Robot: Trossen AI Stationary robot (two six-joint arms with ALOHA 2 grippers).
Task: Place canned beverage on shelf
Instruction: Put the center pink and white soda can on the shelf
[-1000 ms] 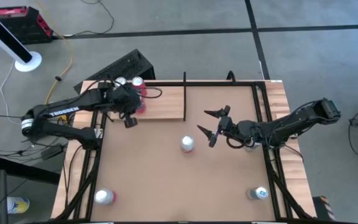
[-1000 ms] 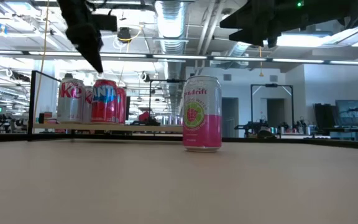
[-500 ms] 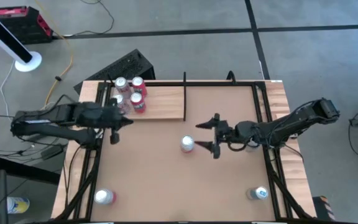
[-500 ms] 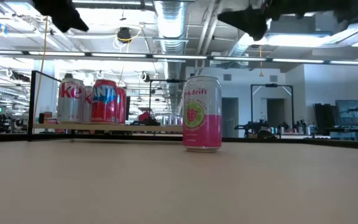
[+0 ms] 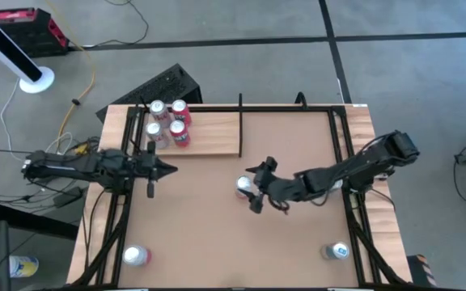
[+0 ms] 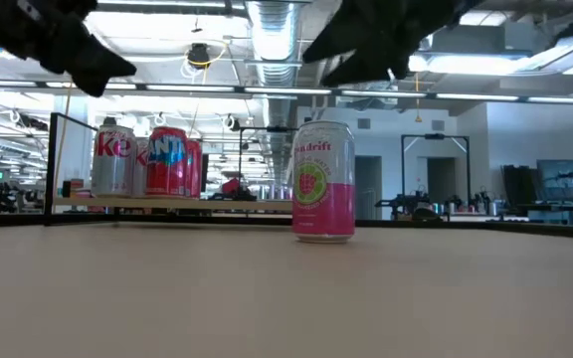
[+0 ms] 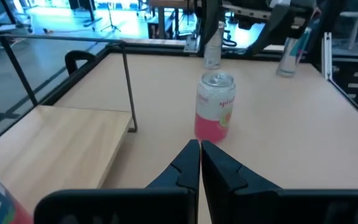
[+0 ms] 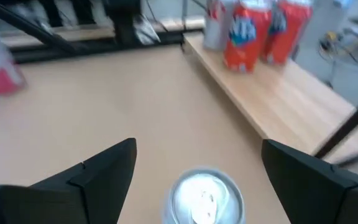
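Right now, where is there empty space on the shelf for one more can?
The shelf is bare from the red cans across to its thin black upright. The far-left end is crowded: four cans stand bunched together there.

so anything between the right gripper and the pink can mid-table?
Nothing visible. The open right gripper hangs just above the pink-and-white can, fingers spread to either side of its silver top, only bare brown tabletop around it.
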